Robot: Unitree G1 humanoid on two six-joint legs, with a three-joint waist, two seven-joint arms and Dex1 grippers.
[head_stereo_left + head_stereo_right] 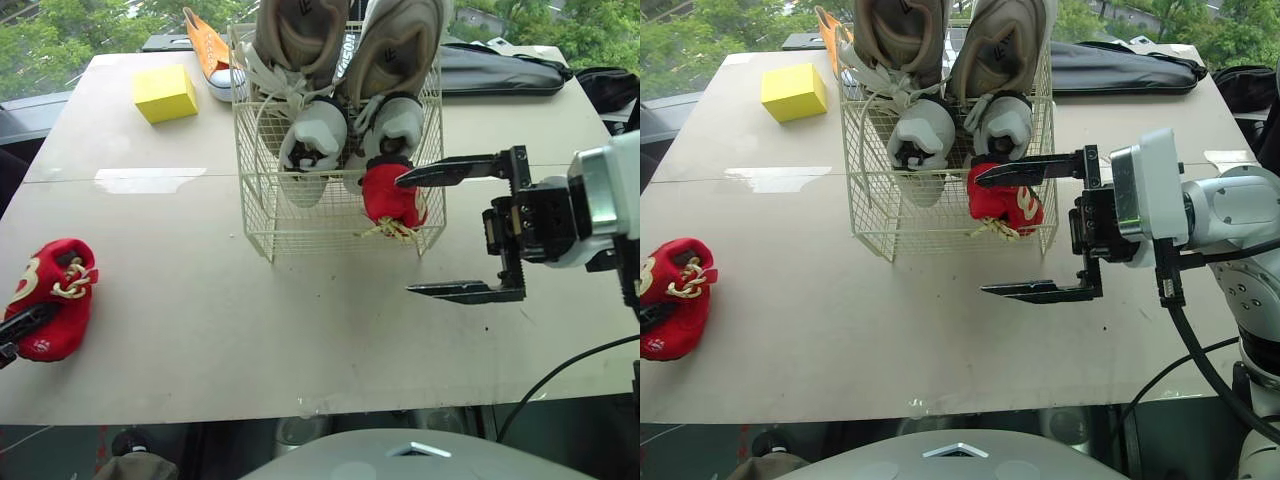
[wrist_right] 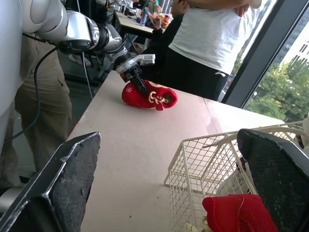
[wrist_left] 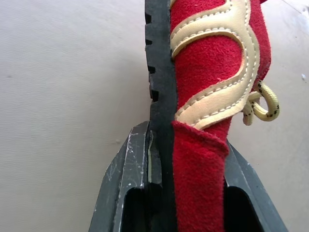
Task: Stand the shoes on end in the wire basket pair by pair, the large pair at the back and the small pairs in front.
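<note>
Left eye view, nearest you: the left gripper (image 3: 183, 145) is clamped on the small red suede shoe with cream trim (image 1: 50, 300), one finger on the black sole and one on the upper, low over the near left corner of the pale matte tabletop (image 1: 250, 330). The right gripper (image 1: 982, 234) is spread wide and holds nothing. It hangs at the front right corner of the cream wire basket (image 1: 300, 225), its upper finger crossing in front of the matching red shoe (image 1: 390, 195) stood in the basket's front right. Whether that finger touches the wire, you cannot tell.

Watch two things. The basket looks light, so a nudge from either gripper could slide or tip it. The loose yellow laces could also snag the mesh as you lower the held shoe in front left.

Behind, the large tan sneakers (image 1: 300, 60) stand on end at the back. Farther off lie an orange canvas shoe (image 1: 205, 45), a yellow block (image 1: 165, 92) and a black bag (image 1: 500, 70). Trees show through windows; people (image 2: 207, 38) stand beyond the table.
</note>
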